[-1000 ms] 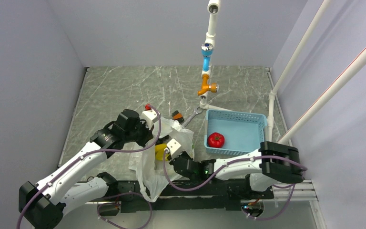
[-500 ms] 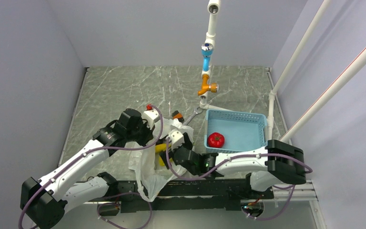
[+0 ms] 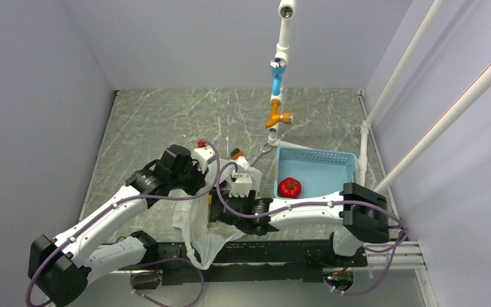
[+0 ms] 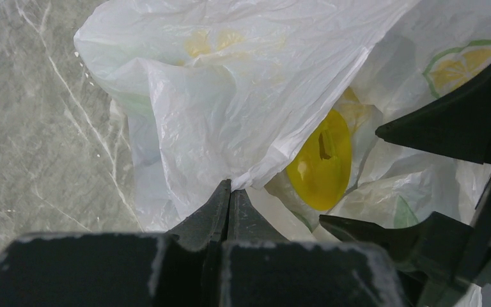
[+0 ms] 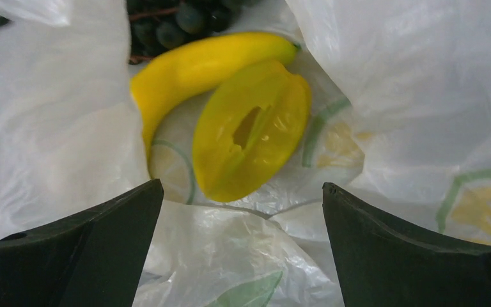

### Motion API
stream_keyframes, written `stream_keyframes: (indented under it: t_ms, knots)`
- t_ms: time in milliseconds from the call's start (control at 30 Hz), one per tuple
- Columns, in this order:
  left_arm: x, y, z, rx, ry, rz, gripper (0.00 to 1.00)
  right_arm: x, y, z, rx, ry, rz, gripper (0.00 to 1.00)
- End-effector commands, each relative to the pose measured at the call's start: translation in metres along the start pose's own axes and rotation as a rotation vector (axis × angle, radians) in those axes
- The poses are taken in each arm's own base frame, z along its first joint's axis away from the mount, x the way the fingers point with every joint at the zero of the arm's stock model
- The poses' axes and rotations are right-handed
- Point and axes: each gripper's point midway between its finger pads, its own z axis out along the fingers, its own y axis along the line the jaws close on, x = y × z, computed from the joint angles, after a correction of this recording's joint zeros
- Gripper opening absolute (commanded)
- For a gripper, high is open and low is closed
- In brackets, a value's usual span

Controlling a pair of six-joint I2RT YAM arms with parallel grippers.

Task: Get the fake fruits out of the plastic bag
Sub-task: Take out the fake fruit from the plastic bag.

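Near edge of desk (image 3: 166,115): bag (image 3: 195,225) slumps between the two arms. The left gripper (image 4: 229,195) is pinched tight on a fold of the bag's rim. The right gripper (image 5: 241,187) is spread wide inside the mouth, with film crowding both fingers. Between them lies the yellow fruit (image 5: 249,128), untouched, against the banana (image 5: 192,67); grapes (image 5: 179,22) beyond. The red fruit (image 3: 289,187) sits in the basket (image 3: 319,158).
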Motion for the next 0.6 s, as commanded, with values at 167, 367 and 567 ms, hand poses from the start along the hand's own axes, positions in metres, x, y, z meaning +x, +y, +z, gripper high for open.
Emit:
stream_keyframes:
  t_ms: [167, 367, 567]
  knots:
    - [-0.02, 0.0, -0.008, -0.01, -0.055, 0.019, 0.0, -0.006, -0.014, 0.011, 0.105, -0.122, 0.118, 0.91]
    - [-0.021, 0.0, -0.01, -0.014, -0.064, 0.022, 0.0, -0.018, -0.003, 0.019, 0.105, -0.158, 0.125, 0.84]
    - [-0.022, 0.0, -0.012, -0.02, -0.072, 0.023, 0.0, -0.012, 0.003, 0.028, 0.097, -0.141, 0.121, 0.79]
